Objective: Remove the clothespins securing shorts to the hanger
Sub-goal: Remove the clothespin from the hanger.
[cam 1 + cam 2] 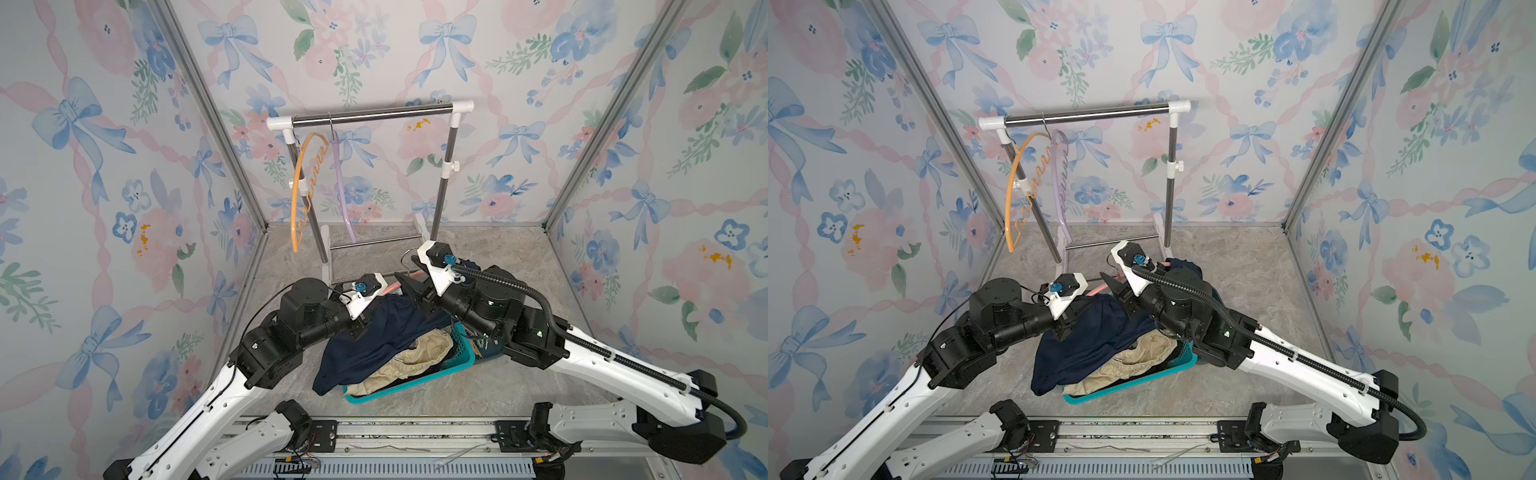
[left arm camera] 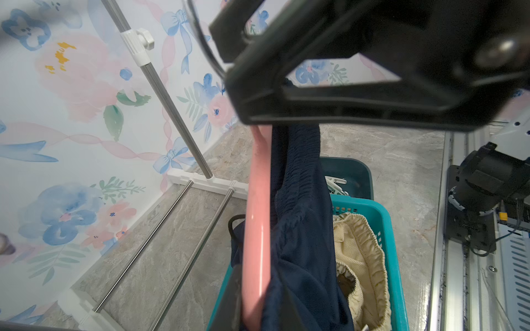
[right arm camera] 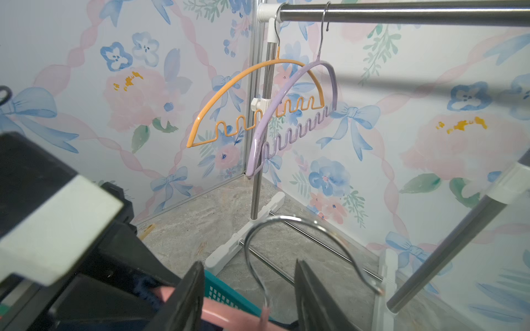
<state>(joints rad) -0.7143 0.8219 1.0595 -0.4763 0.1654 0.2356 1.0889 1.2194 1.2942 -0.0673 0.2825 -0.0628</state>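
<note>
Left gripper (image 2: 258, 312) was found pinching the pink hanger (image 2: 257, 217), navy shorts (image 1: 374, 336) draped on it above the teal basket (image 1: 415, 386); right gripper (image 3: 249, 298), jaws spread astride the metal hook (image 3: 286, 220), should by my judgement close squarely on the hook's shank, avoiding its curve, before the left releases.

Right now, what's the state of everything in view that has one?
pink hanger: off the rail, held over the teal basket.
left gripper: jaws shut on pink hanger.
right gripper: jaws open, either side of its hook.
navy shorts: draped on pink hanger, trailing over teal basket.
cream shorts: in teal basket.
orange hanger: on rail, bare.
purple hanger: on rail, bare.
white clothespins: loose in dark bin.
</note>
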